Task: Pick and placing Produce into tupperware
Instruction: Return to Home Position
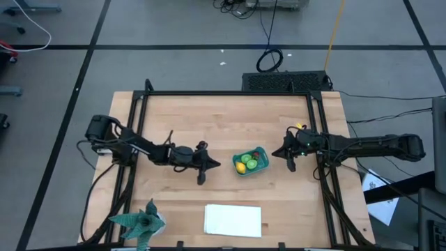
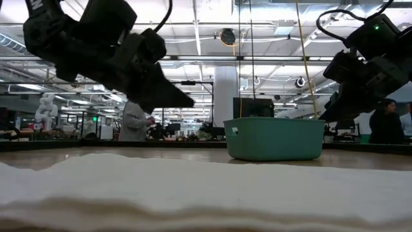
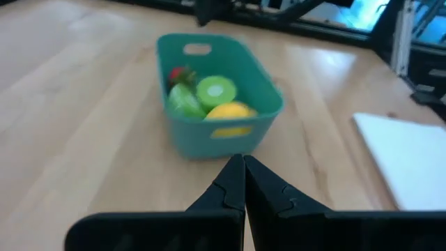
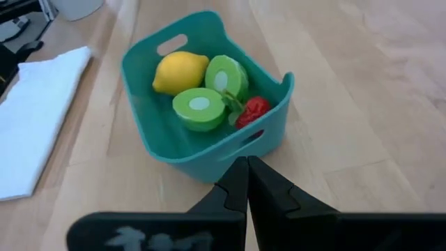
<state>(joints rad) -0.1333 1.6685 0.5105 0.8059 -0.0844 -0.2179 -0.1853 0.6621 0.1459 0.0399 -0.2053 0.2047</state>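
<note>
The teal tupperware (image 1: 251, 162) stands on the wooden table between both arms. Inside it lie a yellow lemon (image 4: 180, 72), two bright green cut halves (image 4: 201, 109) (image 4: 226, 75) and a small red piece (image 4: 252, 111). My left gripper (image 1: 216, 165) hovers to the tub's left, shut and holding nothing; in its wrist view the tips (image 3: 243, 164) point at the tub (image 3: 216, 94). My right gripper (image 1: 275, 155) hovers to the tub's right, also shut and holding nothing, its tips (image 4: 247, 164) near the tub's wall. In the low view both grippers hang above the table.
A flat white sheet (image 1: 233, 219) lies near the table's near edge, in front of the tub. A green spiky paper figure (image 1: 141, 223) stands at the near left corner. Black frame rails (image 1: 327, 188) run along the table's left and right sides.
</note>
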